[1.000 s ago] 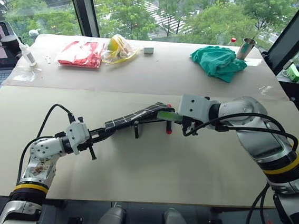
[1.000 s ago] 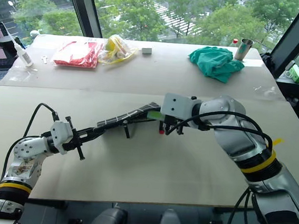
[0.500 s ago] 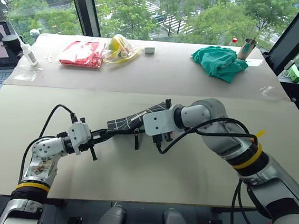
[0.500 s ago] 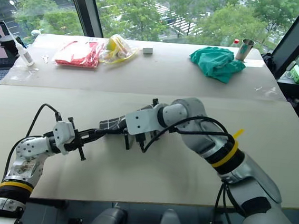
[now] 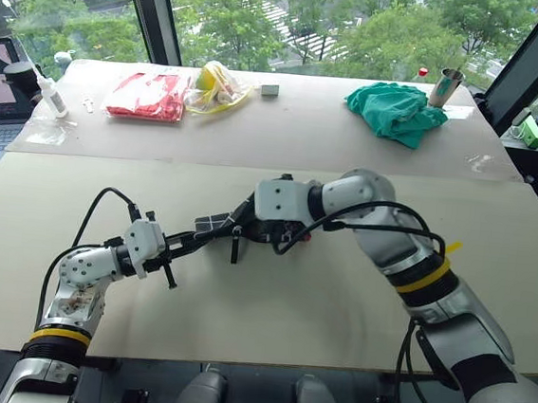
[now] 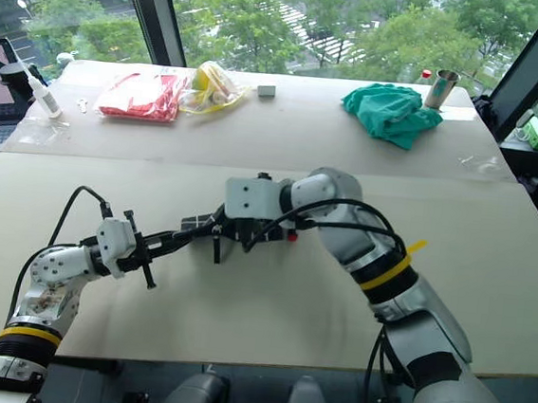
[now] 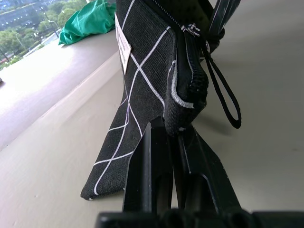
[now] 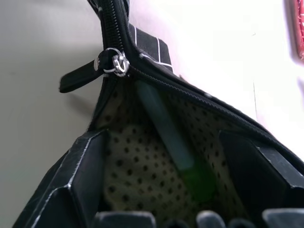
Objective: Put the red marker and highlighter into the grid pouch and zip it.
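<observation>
Right gripper: jaws spread wide with nothing gripped, both fingers inside the mouth of the pouch.
Highlighter: lies loose on the dotted lining between the two fingers, running from the fingertips deeper in toward the zip pull (green end nearest the gripper).
Left gripper: fingers closed tight on the pouch's end seam, just below the closed end of the zipper; it holds the pouch up off the table.
Pouch in the head view: stretched between the two grippers, left gripper at about 8 o'clock of it, right gripper at about 2 o'clock.
Red marker: only a red tip is visible, at 3 o'clock of the right gripper, tight against the wrist; I cannot tell whether it is in the pouch or on the table.
Done: highlighter is in the pouch, by my reading.
Left: marker placement unconfirmed; zipper is open along the mouth, so zipping remains.
Beyond: green cloth and red packet sit on the far table at 12 o'clock, well apart.
</observation>
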Available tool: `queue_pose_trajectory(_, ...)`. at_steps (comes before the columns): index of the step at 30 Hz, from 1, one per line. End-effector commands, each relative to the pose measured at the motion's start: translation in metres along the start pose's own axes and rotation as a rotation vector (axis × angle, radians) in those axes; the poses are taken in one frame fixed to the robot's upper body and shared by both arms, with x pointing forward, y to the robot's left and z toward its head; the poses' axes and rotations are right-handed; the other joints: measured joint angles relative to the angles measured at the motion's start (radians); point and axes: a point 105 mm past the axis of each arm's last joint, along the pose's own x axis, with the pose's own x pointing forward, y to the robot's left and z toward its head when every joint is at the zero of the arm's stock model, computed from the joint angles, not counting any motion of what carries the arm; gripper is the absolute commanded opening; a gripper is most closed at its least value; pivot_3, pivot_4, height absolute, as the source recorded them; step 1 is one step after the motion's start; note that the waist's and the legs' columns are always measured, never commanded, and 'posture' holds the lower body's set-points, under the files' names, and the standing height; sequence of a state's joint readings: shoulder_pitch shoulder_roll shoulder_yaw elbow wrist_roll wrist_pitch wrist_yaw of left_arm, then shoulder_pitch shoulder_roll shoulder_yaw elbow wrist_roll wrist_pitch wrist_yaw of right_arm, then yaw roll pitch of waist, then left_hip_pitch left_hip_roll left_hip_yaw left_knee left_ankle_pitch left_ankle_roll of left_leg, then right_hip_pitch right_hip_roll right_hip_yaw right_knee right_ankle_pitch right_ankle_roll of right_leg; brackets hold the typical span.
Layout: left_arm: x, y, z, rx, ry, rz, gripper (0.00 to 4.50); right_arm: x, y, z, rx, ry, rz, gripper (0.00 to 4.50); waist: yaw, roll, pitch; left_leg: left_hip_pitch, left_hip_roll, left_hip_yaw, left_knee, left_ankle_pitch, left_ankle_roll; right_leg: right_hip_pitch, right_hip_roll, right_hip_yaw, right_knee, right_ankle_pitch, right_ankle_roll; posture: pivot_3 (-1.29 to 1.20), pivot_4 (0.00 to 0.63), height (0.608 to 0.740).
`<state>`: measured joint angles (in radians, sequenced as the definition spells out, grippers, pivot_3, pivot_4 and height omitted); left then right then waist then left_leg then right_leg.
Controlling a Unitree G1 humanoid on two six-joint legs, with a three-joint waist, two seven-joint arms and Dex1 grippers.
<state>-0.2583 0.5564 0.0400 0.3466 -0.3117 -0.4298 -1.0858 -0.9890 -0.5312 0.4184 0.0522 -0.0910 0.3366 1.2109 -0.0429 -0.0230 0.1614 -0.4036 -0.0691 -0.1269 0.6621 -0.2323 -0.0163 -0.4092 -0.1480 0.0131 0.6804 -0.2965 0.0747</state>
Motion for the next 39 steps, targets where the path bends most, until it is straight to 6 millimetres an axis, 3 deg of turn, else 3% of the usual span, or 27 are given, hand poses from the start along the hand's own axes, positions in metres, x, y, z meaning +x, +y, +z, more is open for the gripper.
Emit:
queue_pose_trajectory(1,-0.015,0.027,0.007,-0.025,0.01,0.119,0.0,-0.05,-0.012,0.01,0.044,-0.137,-0.01,3.96,0.0,0.0,0.0,0.0,0.0,0.0,0.0,-0.001,0.001,0.0,0.0,0.0,0.0,0.0,0.0,0.0,0.15,0.74)
queue_pose_trajectory(3,-0.023,0.04,0.011,-0.057,0.007,0.184,0.0,-0.065,-0.01,0.004,0.139,-0.176,-0.009,3.96,-0.002,0.0,0.0,0.0,0.0,0.0,0.0,-0.003,0.005,0.0,0.0,0.0,0.0,0.0,0.0,0.0,0.15,0.74)
queue_pose_trajectory(6,-0.039,0.043,0.013,-0.097,0.028,0.198,0.0,-0.078,-0.009,-0.012,0.321,-0.223,-0.063,3.96,-0.008,0.0,0.0,0.001,0.001,0.0,-0.001,-0.003,0.005,0.0,0.0,0.0,0.0,0.0,0.0,0.0,0.15,0.74)
queue_pose_trajectory(8,-0.052,0.039,0.017,-0.113,0.041,0.187,0.0,-0.069,-0.014,-0.047,0.518,-0.131,-0.218,3.96,-0.017,0.0,0.0,0.001,0.002,0.001,-0.002,-0.003,0.005,0.0,0.0,0.001,0.001,0.0,0.0,0.0,0.15,0.74)
queue_pose_trajectory(11,-0.066,0.034,0.021,-0.13,0.052,0.186,0.0,-0.05,-0.007,-0.075,0.799,-0.049,-0.356,3.96,-0.025,0.0,0.0,0.001,0.002,0.001,-0.002,-0.003,0.005,-0.001,0.001,0.001,0.001,0.0,0.0,0.0,0.15,0.74)
queue_pose_trajectory(16,-0.071,0.026,0.022,-0.157,0.063,0.182,0.0,-0.017,0.008,-0.076,1.069,0.003,-0.43,3.96,-0.025,0.0,0.0,-0.005,0.002,0.002,-0.002,-0.001,0.002,-0.01,0.0,0.004,0.005,0.0,-0.001,0.0,0.15,0.74)
queue_pose_trajectory(23,-0.066,0.02,0.021,-0.17,0.063,0.164,0.0,-0.007,0.007,-0.077,1.157,0.113,-0.541,3.96,-0.015,0.0,0.0,-0.006,0.0,0.002,-0.002,0.001,-0.001,-0.012,-0.001,0.004,0.005,0.0,-0.001,0.0,0.15,0.74)
queue_pose_trajectory(30,-0.063,0.015,0.02,-0.178,0.06,0.153,0.0,0.005,0.003,-0.077,1.024,0.194,-0.604,3.96,-0.026,0.0,0.0,-0.006,0.001,0.003,-0.002,0.0,-0.001,-0.012,-0.001,0.005,0.006,0.0,-0.001,0.0,0.15,0.74)
queue_pose_trajectory(39,-0.06,0.01,0.017,-0.181,0.058,0.15,0.0,0.026,-0.001,-0.067,1.01,0.176,-0.598,3.96,-0.027,0.0,0.0,-0.006,0.001,0.003,-0.002,0.001,-0.001,-0.012,0.0,0.004,0.006,0.0,-0.001,0.0,0.15,0.74)
